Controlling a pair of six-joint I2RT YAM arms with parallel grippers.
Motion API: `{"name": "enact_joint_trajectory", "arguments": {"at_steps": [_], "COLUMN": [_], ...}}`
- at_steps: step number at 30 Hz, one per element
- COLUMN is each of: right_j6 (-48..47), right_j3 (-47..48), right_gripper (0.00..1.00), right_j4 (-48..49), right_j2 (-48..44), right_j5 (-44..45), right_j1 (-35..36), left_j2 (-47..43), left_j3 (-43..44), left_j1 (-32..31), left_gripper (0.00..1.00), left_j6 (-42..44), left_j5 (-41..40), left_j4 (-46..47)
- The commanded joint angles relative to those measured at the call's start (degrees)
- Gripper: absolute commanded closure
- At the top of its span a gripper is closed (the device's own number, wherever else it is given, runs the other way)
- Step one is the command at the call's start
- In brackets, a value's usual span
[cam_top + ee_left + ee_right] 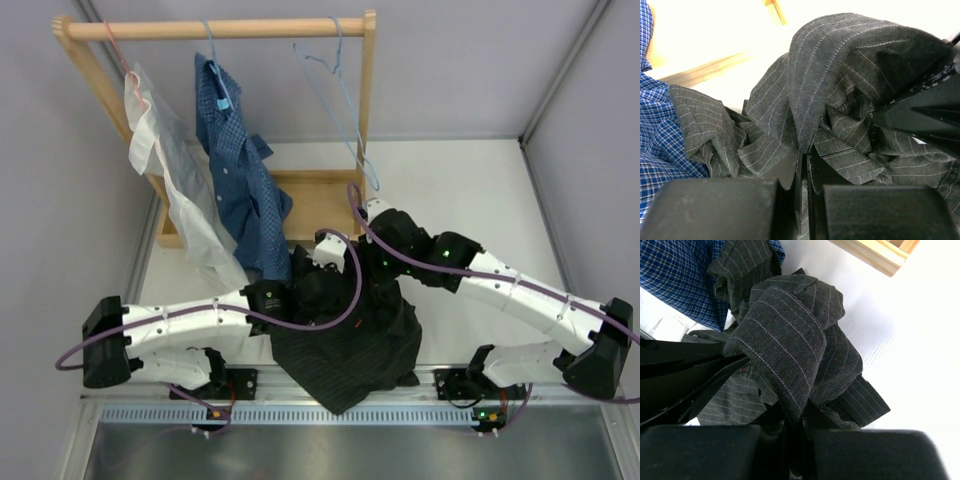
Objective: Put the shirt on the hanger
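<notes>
Folds of black pinstriped button-up shirt (345, 345) bunch at lower centre; I see left gripper (801, 166) and right gripper (797, 419) clamped on them.

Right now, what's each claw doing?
Left claw: closed on the black pinstriped shirt.
Right claw: closed on the same shirt.

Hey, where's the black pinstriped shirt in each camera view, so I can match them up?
Top external: the black pinstriped shirt is bunched at lower centre, between the two arms.
Left wrist: it fills the centre and right.
Right wrist: it sits at centre as a folded bundle.
Shared landmark: the blue checked shirt, to its left in every view.
</notes>
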Motion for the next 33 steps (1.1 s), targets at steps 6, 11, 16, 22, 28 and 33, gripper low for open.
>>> {"name": "enact_joint_trajectory", "arguments": {"at_steps": [6,11,16,22,28,33], "right_j6": [-3.2,-7.4,-13.0,-20.2,-26.2,-29.1], "right_j3": [1.7,10.5,21.1,37.8,48.3,54.1], "right_gripper": [0.23,0.2,0.18,0.2,0.23,0.27], "right_j4": [2.5,-0.7,-3.4,-6.5,-10.0,-9.9], "right_j2": [-7.4,-10.0,-7.3,0.8,11.9,19.4], "right_j5": [1.3,5.5,8.1,10.4,10.7,9.4], "right_j1": [0.7,-0.8,-3.6,-6.8,-7.5,-9.7], "left_j2": [-7.3,-10.0,-12.2,-12.9,-12.6,-11.9], "left_j3": [-3.4,-4.8,-7.0,-7.0,-6.7,-6.1], "left_j1": [0.3,0.3,0.3,0.3,0.3,0.3], "left_gripper": [1.0,1.0,1.0,1.0,1.0,1.0], "left_j6": [-1.7,-5.1,-7.4,-7.7,-8.0,-8.2], "left_j5": [-0.4,1.4,0.6,1.6,3.1,4.2], "left_j4": [1.9,-0.9,-2.1,-2.8,-2.8,-2.8]}}
